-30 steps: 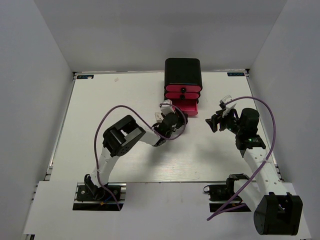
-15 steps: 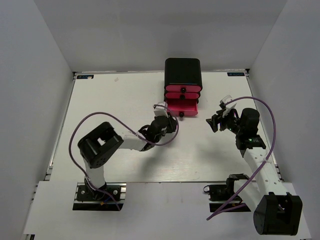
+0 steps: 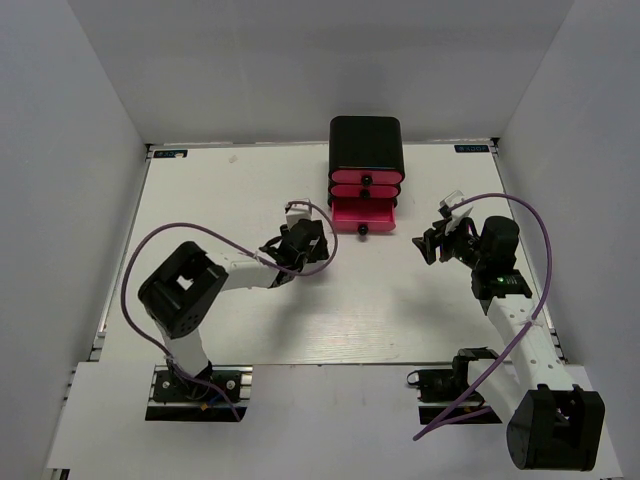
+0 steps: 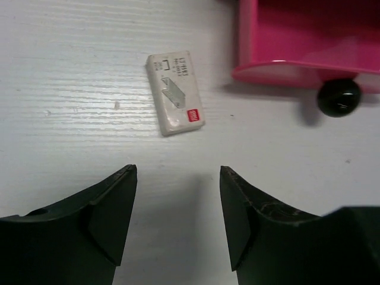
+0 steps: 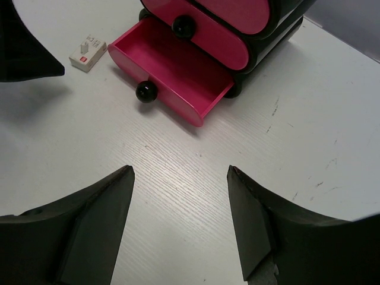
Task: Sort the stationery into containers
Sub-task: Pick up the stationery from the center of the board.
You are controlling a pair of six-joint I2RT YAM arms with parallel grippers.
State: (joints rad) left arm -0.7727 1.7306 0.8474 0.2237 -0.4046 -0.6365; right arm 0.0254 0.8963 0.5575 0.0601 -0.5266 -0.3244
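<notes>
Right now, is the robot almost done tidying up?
Not yet. Done: the bottom drawer is pulled open, and the part in view looks empty. In hand: nothing; the left hand and right hand are both open. Left to do: the white box lies outside, beside the drawer and just ahead of the left hand, and needs to go in.

The white table (image 3: 230,190) carries the black cabinet (image 3: 366,142); a small white block (image 4: 175,92) lies beside its open drawer (image 5: 178,77).

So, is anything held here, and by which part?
Nothing is held: left gripper open, the small white box lying free ahead of it; right gripper open, empty.
</notes>
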